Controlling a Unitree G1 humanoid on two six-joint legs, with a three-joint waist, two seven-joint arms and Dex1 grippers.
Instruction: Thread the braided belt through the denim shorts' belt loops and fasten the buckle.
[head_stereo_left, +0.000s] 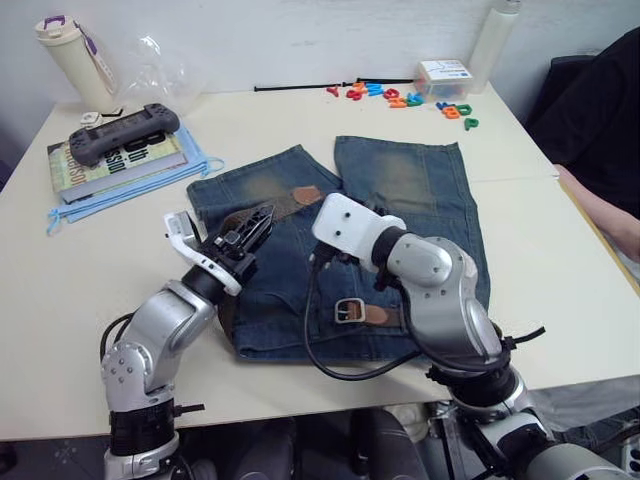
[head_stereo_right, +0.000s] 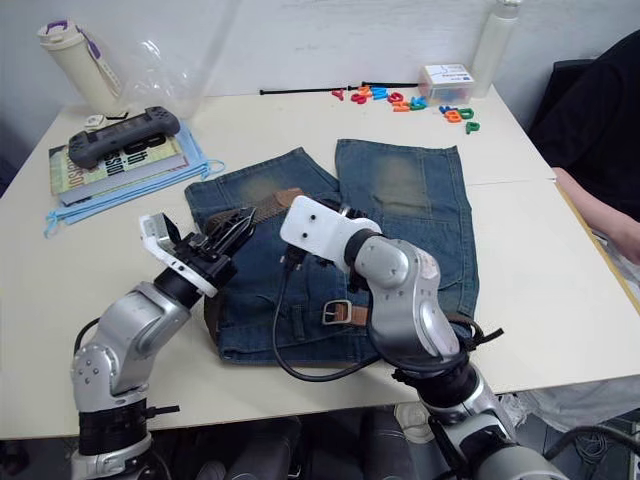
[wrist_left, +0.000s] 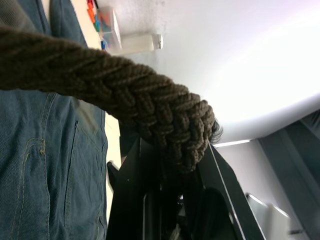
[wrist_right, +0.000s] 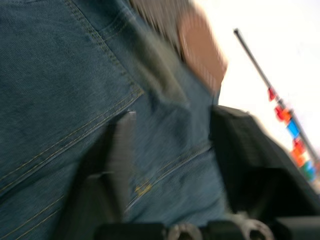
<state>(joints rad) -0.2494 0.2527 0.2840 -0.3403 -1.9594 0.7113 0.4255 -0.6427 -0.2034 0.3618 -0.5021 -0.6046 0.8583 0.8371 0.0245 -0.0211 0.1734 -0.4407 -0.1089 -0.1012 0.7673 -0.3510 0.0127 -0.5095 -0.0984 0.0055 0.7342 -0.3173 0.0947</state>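
Right gripper jaws spread over the shorts; we've got the belt pinched in our left gripper, running toward the waistband.

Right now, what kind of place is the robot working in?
Probably an indoor lab or office workspace, not a home. A plain cream table against a white wall holds test props: denim shorts, a book with a game controller on it, and coloured plastic letters. A seated person's arm rests alongside.
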